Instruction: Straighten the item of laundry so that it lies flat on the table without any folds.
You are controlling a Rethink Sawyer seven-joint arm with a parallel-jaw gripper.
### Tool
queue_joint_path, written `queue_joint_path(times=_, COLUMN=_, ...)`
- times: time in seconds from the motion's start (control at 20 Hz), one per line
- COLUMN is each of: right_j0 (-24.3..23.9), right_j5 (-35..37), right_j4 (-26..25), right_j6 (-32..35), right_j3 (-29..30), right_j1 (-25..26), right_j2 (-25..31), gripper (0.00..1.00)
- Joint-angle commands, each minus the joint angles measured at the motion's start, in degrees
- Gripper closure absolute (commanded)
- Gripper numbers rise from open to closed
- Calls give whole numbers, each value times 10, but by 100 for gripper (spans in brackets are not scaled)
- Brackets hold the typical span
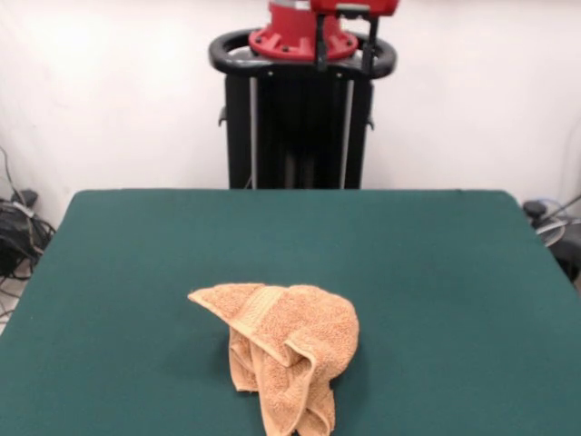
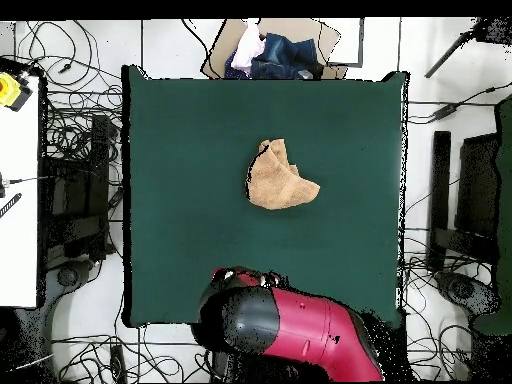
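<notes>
Starting from the near edge of the table (image 1: 109, 272), we find the towel (image 1: 281, 350) bunched into a rumpled mound a little toward the camera from the centre, with loose folds hanging down toward the front and a woven band showing across its upper flap. From overhead it reads as a compact heap (image 2: 281, 177) near the middle of the green top, well apart from every edge, so we have room to spread it in any direction.

To do this step well, we would pick a single outer corner or hem rather than the thick middle, lift only enough to free the layers, and draw it outward along the felt so the folds open instead of dragging the whole heap.

Farther back, the arm (image 2: 290, 330) sits drawn back over its base. The gripper is open; it is in sight.
</notes>
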Motion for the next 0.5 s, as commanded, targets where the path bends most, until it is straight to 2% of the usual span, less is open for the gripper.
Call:
queue_joint_path(times=0.05, right_j0=9, right_j5=-8, right_j4=-1, right_j6=148, right_j3=-77, right_j1=67, right_j2=-8, gripper=0)
queue_joint_path(times=0.35, right_j0=-1, right_j5=64, right_j4=2, right_j6=132, right_j3=-218, right_j1=149, right_j2=8, gripper=0)
queue_joint_path(times=0.5, right_j0=2, right_j5=135, right_j4=-13, right_j6=124, right_j3=-321, right_j1=197, right_j2=11, gripper=0)
